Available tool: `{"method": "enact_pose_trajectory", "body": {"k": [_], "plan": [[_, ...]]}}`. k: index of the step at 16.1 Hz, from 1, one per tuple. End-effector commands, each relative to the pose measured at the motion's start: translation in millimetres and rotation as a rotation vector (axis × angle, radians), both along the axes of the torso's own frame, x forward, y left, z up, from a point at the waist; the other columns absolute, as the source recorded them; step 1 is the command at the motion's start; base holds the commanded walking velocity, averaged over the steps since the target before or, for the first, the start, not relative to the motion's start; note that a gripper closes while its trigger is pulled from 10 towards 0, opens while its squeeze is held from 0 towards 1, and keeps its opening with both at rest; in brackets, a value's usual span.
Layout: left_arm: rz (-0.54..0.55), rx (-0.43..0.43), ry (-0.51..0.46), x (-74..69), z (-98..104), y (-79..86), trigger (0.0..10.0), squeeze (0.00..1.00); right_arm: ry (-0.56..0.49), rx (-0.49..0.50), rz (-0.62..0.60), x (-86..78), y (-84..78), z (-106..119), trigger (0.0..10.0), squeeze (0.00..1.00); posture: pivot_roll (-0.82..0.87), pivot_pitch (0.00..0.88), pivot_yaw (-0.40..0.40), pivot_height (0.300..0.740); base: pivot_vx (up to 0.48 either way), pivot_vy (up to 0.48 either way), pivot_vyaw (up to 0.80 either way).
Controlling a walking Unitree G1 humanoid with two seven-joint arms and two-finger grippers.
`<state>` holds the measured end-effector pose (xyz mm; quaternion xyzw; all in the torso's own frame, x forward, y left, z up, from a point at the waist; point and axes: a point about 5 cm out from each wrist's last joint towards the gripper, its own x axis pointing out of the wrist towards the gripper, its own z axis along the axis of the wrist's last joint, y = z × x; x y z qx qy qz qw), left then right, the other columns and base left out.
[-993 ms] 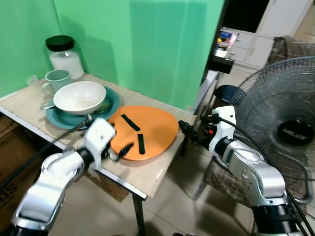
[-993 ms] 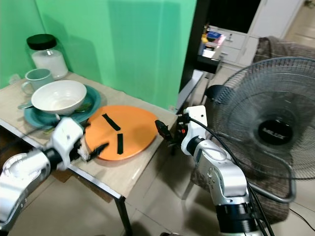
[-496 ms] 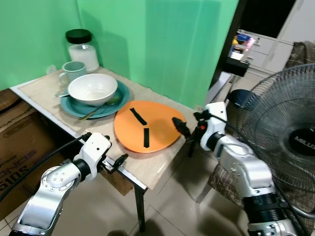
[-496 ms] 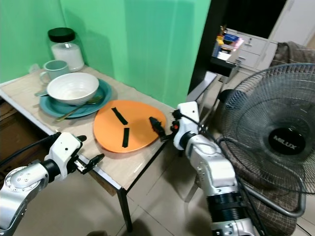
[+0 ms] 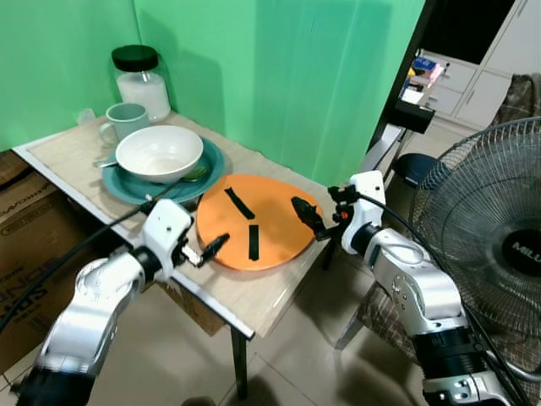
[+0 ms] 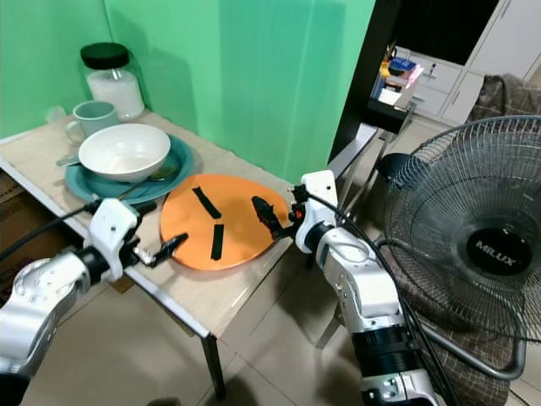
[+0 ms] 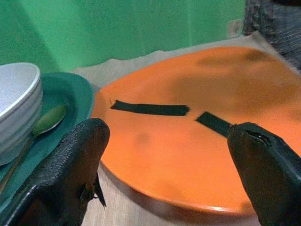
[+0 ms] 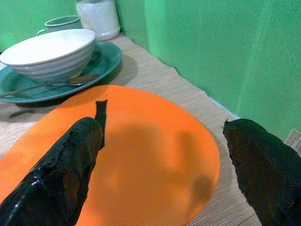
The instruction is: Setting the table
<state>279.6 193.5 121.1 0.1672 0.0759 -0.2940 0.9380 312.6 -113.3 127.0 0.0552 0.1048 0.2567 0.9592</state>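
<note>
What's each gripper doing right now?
Left gripper: open, empty, at the orange mat's near edge.
Right gripper: open, empty, over its right edge.

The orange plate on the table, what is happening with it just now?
The robot reaches for the orange plate from both sides. Its left hand is at the plate's near edge and its right hand over the right edge, both open, neither gripping yet. Beside it a white bowl sits on a teal plate.

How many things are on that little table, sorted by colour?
Orange: 1, the round mat
Teal: 1, the plate
White: 1, the bowl
Pale green: 1, the mug
Clear with black lid: 1, the jar
Metal: 2, the spoons
Total: 7
</note>
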Motion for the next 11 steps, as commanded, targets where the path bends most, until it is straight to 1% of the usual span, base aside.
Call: {"method": "enact_pose_trajectory", "body": {"k": [1, 2, 4, 7, 9, 11], "plan": [[-0.009, 0.016, 0.031, 3.0, -8, 0.3, 10.0, 0.00, -0.016, -0.008, -0.008, 3.2, -3.9, 3, 10.0, 0.00, 0.11, 0.000, -0.062, 0.740, 0.000, 0.000, 0.00], [-0.013, 0.036, 0.056, 4.6, -14, 1.4, 10.0, 0.00, -0.017, -0.012, -0.008, 3.5, -4.6, 3, 10.0, 0.00, 0.10, 0.000, -0.057, 0.740, 0.000, 0.000, 0.00], [-0.019, 0.044, 0.091, 4.5, -22, 3.3, 10.0, 0.00, -0.017, -0.017, -0.020, 4.8, -6.6, 2, 10.0, 0.00, 0.10, 0.000, -0.057, 0.740, 0.000, 0.000, 0.00], [-0.027, 0.061, 0.110, 2.2, -29, 5.0, 10.0, 0.00, -0.007, -0.009, -0.059, 8.1, -9.5, 1, 10.0, 0.00, 0.10, 0.000, -0.057, 0.740, 0.000, 0.000, 0.00], [-0.033, 0.068, 0.122, 0.3, -35, 4.8, 10.0, 0.00, 0.012, 0.003, -0.088, 11.1, -12.3, 0, 10.0, 0.00, 0.09, 0.000, -0.049, 0.740, 0.000, 0.000, 0.00], [-0.041, 0.067, 0.142, -3.3, -42, 3.5, 10.0, 0.00, 0.050, 0.003, -0.075, 11.8, -12.3, -4, 10.0, 0.00, 0.09, 0.000, -0.054, 0.740, 0.000, 0.000, 0.00]]}}
